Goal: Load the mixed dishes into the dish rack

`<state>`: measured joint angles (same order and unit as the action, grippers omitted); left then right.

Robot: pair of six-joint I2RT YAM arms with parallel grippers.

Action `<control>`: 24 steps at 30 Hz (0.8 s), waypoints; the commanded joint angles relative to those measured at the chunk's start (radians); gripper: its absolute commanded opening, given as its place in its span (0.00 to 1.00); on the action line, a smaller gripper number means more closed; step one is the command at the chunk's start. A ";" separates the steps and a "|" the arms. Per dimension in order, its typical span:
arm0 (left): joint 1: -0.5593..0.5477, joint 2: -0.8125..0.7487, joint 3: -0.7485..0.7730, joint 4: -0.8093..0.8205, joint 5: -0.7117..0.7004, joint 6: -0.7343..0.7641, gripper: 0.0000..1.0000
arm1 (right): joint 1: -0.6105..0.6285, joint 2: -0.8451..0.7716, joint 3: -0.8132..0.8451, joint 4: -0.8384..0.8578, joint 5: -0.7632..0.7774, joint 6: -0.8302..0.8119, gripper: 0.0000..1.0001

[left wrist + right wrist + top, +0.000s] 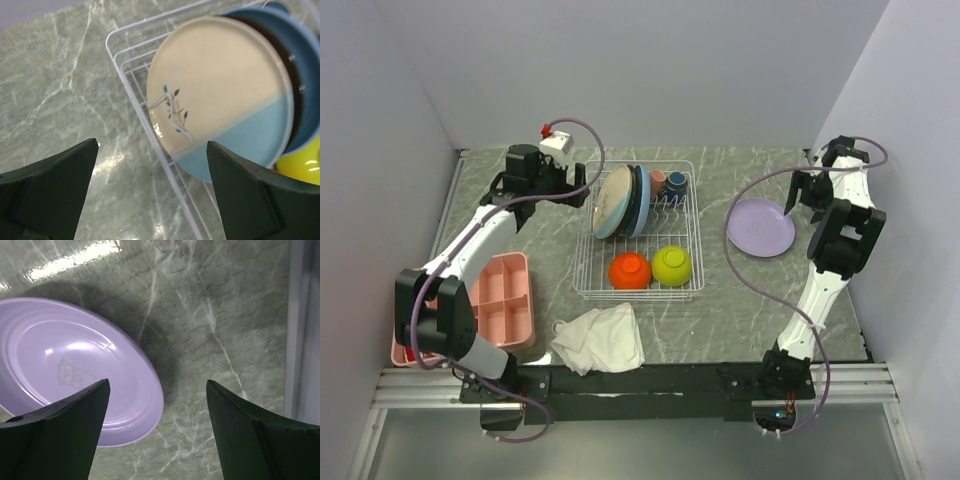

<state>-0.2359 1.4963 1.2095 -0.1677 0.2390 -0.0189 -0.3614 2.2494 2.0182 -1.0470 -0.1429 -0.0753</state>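
The dish rack (692,232) sits mid-table. A cream-and-blue plate (613,200) and a light-blue plate (641,198) stand on edge in it, with a pink mug (658,181) and a dark-blue mug (677,183) behind them. An orange bowl (630,270) and a lime-green bowl (672,265) lie at its front. My left gripper (576,190) hangs open just left of the rack (131,80), facing the cream-and-blue plate (215,90), nothing between its fingers. The lavender plate (761,227) lies flat on the table to the right. My right gripper (157,432) stands open above its right rim (65,365), holding nothing.
A pink divided tray (500,305) lies at the front left beside the left arm. A crumpled white cloth (600,335) lies in front of the rack. Walls close in on the left, back and right; the right wall (302,315) is close to the right gripper.
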 commanded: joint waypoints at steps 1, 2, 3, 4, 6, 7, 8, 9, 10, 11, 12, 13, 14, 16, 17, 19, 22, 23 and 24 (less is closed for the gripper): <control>0.017 0.034 0.045 -0.003 0.005 0.065 0.97 | 0.010 0.018 0.073 -0.036 -0.069 -0.046 0.85; 0.018 0.044 0.051 -0.003 0.000 0.057 0.97 | 0.012 0.022 0.060 -0.033 -0.069 -0.043 0.84; 0.018 0.051 0.058 -0.006 0.002 0.048 0.98 | 0.015 0.025 0.053 -0.031 -0.073 -0.043 0.84; 0.018 0.065 0.065 -0.004 0.000 0.043 0.97 | 0.016 0.029 0.047 -0.031 -0.069 -0.049 0.84; 0.018 0.076 0.076 -0.004 0.011 0.043 0.98 | 0.021 0.053 0.039 -0.030 -0.061 -0.047 0.84; 0.018 0.085 0.091 -0.010 0.019 0.046 0.98 | 0.018 0.062 0.037 -0.027 -0.060 -0.047 0.83; 0.018 0.091 0.102 -0.019 0.016 0.045 0.98 | 0.018 0.081 0.042 -0.030 -0.058 -0.047 0.82; 0.018 0.096 0.111 -0.026 0.011 0.046 0.98 | 0.019 0.088 0.046 -0.034 -0.058 -0.049 0.82; 0.018 0.104 0.126 -0.030 0.008 0.048 0.97 | 0.019 0.096 0.051 -0.039 -0.061 -0.057 0.80; 0.018 0.107 0.133 -0.033 0.005 0.053 0.97 | 0.019 0.111 0.059 -0.041 -0.064 -0.061 0.78; 0.018 0.110 0.136 -0.030 0.000 0.059 0.97 | 0.021 0.117 0.063 -0.044 -0.069 -0.066 0.77; 0.018 0.114 0.140 -0.030 -0.006 0.059 0.97 | 0.022 0.125 0.068 -0.047 -0.073 -0.072 0.75; 0.018 0.119 0.145 -0.030 -0.013 0.059 0.97 | 0.022 0.136 0.065 -0.048 -0.076 -0.073 0.74; 0.018 0.127 0.156 -0.033 -0.015 0.065 0.98 | 0.029 0.144 0.057 -0.045 -0.090 -0.075 0.69; 0.018 0.128 0.160 -0.035 -0.015 0.066 0.97 | 0.033 0.150 0.056 -0.048 -0.099 -0.073 0.69; 0.018 0.140 0.183 -0.042 -0.020 0.073 0.98 | 0.039 0.154 0.059 -0.045 -0.103 -0.069 0.65; 0.018 0.157 0.211 -0.047 -0.026 0.082 0.98 | 0.050 0.171 0.080 -0.044 -0.115 -0.057 0.47; 0.018 0.163 0.220 -0.049 -0.026 0.083 0.97 | 0.055 0.174 0.088 -0.044 -0.119 -0.054 0.42; 0.018 0.168 0.231 -0.052 -0.023 0.088 0.98 | 0.058 0.174 0.091 -0.045 -0.126 -0.054 0.35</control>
<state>-0.2184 1.6485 1.3678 -0.2123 0.2264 0.0418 -0.3267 2.3886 2.0567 -1.0866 -0.2302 -0.1322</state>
